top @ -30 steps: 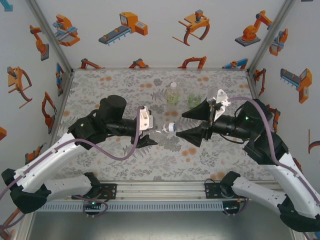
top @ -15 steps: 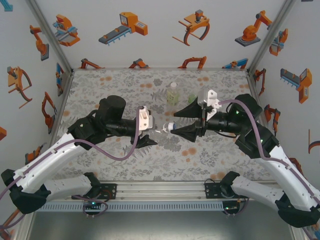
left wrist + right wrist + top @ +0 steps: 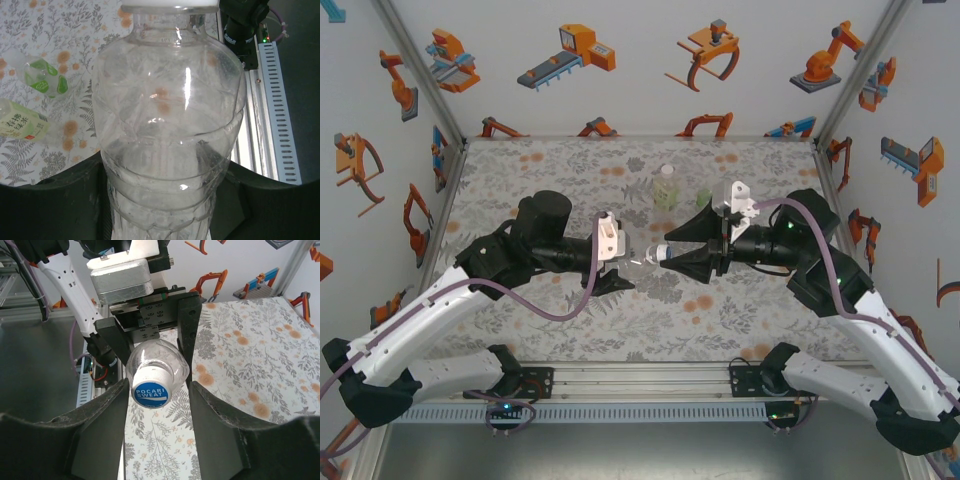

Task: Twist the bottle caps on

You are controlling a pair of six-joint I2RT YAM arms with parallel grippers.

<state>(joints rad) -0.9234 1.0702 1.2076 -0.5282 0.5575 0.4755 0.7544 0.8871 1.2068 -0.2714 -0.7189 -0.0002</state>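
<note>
The left gripper [image 3: 627, 266] held a clear Pocari Sweat bottle [image 3: 167, 130] on its side above the floral-covered table [image 3: 540, 165]. Its fingers [image 3: 47, 205] were clamped against both flanks of the bottle's lower body, closed as far as the plastic allowed. In the left wrist view the bottle ran straight away from the camera, its shoulder and neck pointing out past the fingertips.

On the neck of that bottle sat the cap [image 3: 150, 392], white-ribbed with a blue top printed POCARI SWEAT. Whether it was threaded fully down could not be told.

The right gripper [image 3: 666, 250] faced the bottle's mouth end-on, from the side opposite the left gripper. Its fingers [image 3: 97, 432] stood partly open, one to each side of the cap. In the right wrist view one finger lay just beside the cap's rim, and the other left a plain gap beside it, so they had hold of nothing.

Beyond the clear bottle, farther from the arm bases, two more bottles stood upright on the table. One was a slim tea bottle [image 3: 666, 188] with a pale yellow-green label and a white top. Just beside it, on the right arm's side, was a squat green-tinted bottle [image 3: 705, 198]. Both stood well apart from the held bottle and from either gripper.
</note>
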